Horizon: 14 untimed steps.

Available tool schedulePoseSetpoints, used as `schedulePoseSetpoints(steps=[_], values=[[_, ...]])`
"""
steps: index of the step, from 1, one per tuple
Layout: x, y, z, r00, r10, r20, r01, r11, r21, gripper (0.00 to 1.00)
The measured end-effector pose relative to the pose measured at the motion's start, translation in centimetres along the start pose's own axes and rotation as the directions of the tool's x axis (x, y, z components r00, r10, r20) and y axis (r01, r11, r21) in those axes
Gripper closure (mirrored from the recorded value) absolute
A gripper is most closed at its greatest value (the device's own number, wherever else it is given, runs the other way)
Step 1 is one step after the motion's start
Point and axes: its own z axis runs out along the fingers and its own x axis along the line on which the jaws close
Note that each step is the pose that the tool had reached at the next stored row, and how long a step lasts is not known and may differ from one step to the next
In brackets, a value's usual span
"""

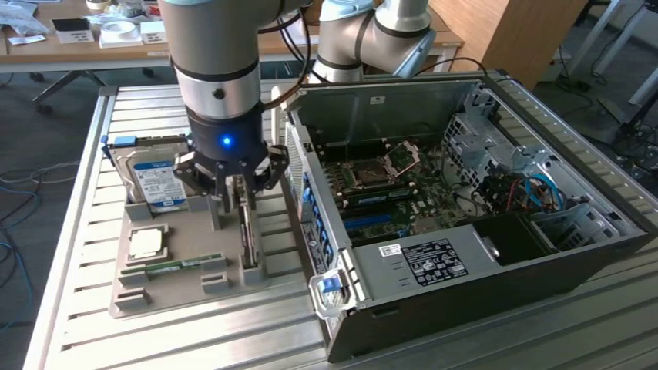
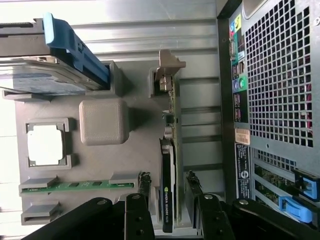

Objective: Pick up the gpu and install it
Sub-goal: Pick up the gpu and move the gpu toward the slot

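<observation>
The gpu (image 2: 168, 210) stands on its long edge in a slot of the grey holder tray (image 2: 102, 122), its silver end bracket (image 2: 167, 67) at the far end. In the exterior view the gpu (image 1: 250, 240) rises from the tray just below my gripper (image 1: 234, 216). My gripper (image 2: 168, 181) is lowered over the card's cooler end and is open. One fingertip (image 2: 144, 184) is on each side of the card, with a small gap showing between pads and card. The open computer case (image 1: 463, 216) lies to the exterior view's right.
The tray also holds a silver hard drive (image 1: 154, 181) with a blue-white label, a square processor (image 1: 147, 243) and a green RAM stick (image 1: 183, 266). The case's perforated rear panel (image 2: 280, 75) stands close beside the tray. Everything rests on a slatted metal table (image 1: 206, 339).
</observation>
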Motion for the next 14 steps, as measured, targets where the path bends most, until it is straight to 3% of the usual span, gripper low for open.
schedulePoseSetpoints(steps=[7,14], values=[[0.0,-0.05,1.08,1.0,0.0,0.0,0.0,1.0,0.0,0.58],[0.0,-0.06,1.48,1.0,0.0,0.0,0.0,1.0,0.0,0.58]])
